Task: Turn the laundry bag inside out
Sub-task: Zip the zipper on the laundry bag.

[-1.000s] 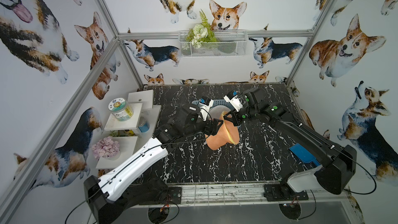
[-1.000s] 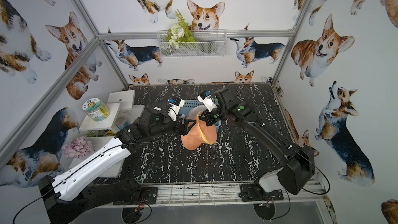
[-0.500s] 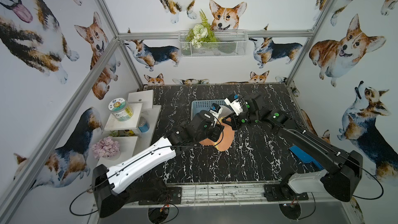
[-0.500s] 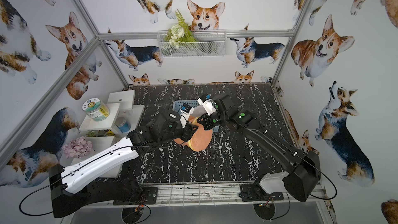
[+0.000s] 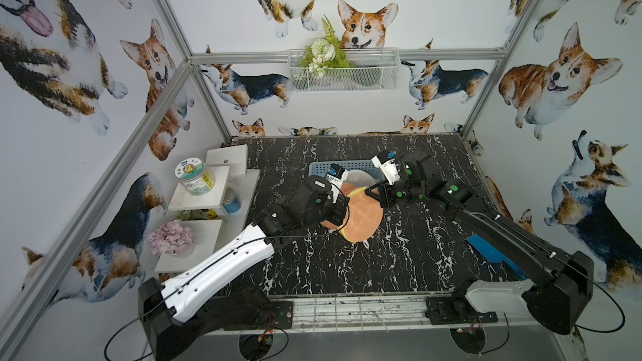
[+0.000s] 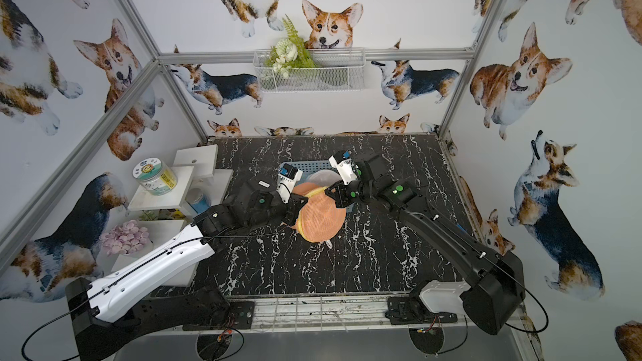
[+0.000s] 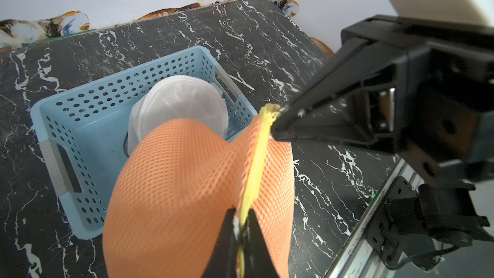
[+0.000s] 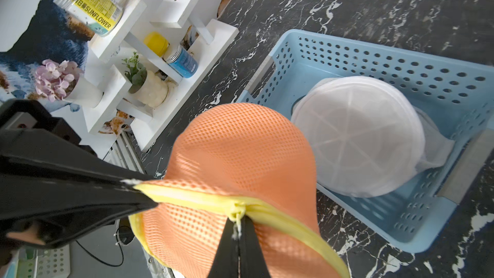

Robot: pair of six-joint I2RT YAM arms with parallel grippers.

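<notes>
Both claws are clamped shut on one orange mesh laundry bag (image 7: 181, 183). The left claw (image 7: 242, 227) pinches its yellow trim (image 7: 255, 161) at one spot; the right claw (image 8: 238, 227) pinches the same trim further along. Held between them, the bag bulges in a dome over the middle of the black marble bench (image 5: 347, 265), just in front of a blue basket (image 7: 80, 119) holding a white mesh bag (image 7: 181, 102).
</notes>
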